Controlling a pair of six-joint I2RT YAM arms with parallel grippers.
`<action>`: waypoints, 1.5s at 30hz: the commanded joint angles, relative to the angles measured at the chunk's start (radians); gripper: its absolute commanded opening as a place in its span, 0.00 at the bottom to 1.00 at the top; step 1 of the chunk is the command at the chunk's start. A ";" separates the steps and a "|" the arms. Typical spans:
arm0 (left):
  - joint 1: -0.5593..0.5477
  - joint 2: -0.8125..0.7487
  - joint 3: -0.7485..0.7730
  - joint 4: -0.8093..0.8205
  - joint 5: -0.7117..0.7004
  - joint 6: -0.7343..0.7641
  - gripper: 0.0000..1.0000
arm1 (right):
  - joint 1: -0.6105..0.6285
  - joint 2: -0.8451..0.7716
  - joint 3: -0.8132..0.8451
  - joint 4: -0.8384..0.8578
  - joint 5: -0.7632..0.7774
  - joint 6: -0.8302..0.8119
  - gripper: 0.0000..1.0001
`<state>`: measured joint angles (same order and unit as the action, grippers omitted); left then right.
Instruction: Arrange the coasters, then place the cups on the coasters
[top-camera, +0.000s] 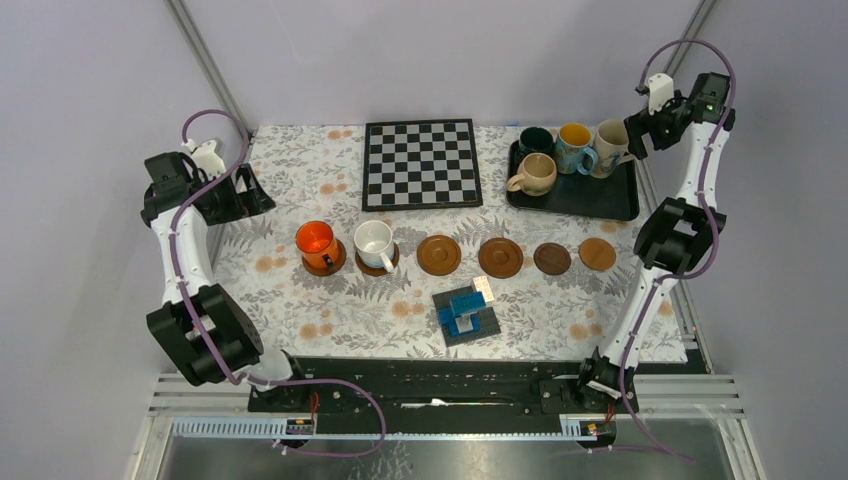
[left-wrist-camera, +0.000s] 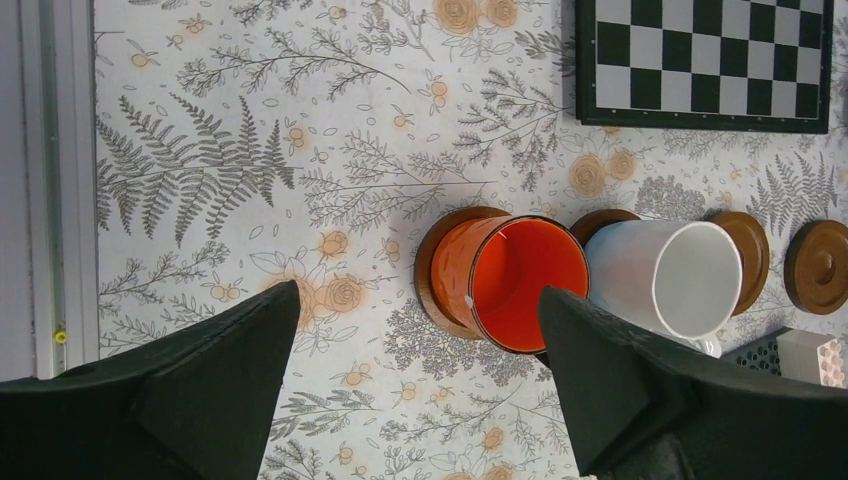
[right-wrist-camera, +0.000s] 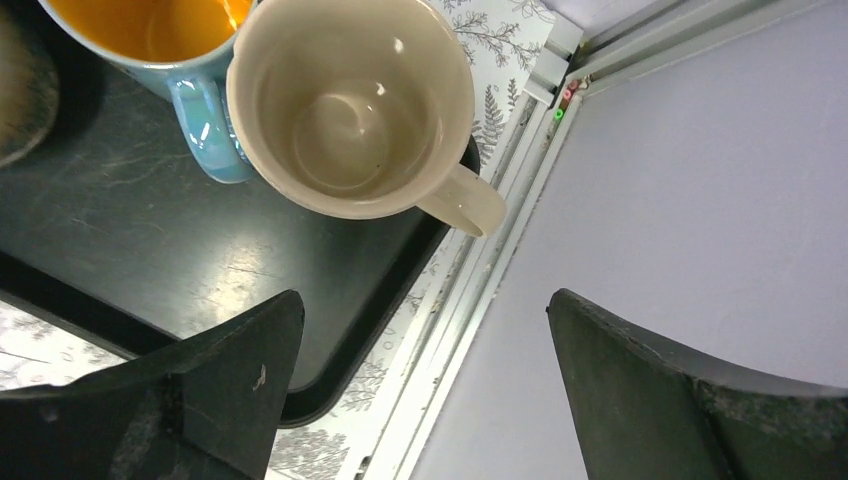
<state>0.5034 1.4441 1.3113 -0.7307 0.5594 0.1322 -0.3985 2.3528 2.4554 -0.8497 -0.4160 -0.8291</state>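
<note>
Top external check: six coasters (top-camera: 439, 255) already rowed, orange cup (top-camera: 318, 243) and white cup (top-camera: 373, 243) seated on leftmost two, four cups (top-camera: 537, 175) waiting on tray (top-camera: 600, 200), left gripper (left-wrist-camera: 418, 295) and right gripper (right-wrist-camera: 425, 298) agape, empty.

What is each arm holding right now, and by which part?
Nothing. Left gripper and right gripper: jaws open, empty. Orange cup sits on its coaster, cream cup on the tray, both untouched.
</note>
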 joint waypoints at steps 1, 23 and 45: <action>0.003 -0.041 -0.015 0.050 0.069 0.041 0.99 | -0.003 0.050 0.089 -0.064 -0.054 -0.190 0.99; 0.002 0.028 0.002 0.050 0.045 0.018 0.99 | 0.011 0.157 0.066 0.118 -0.027 -0.429 0.98; 0.003 0.056 0.015 0.068 0.024 0.001 0.99 | 0.029 0.110 0.056 -0.098 -0.064 -0.492 0.72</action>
<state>0.5034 1.4960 1.2987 -0.7063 0.5762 0.1307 -0.3740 2.5072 2.4992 -0.8387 -0.4316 -1.3205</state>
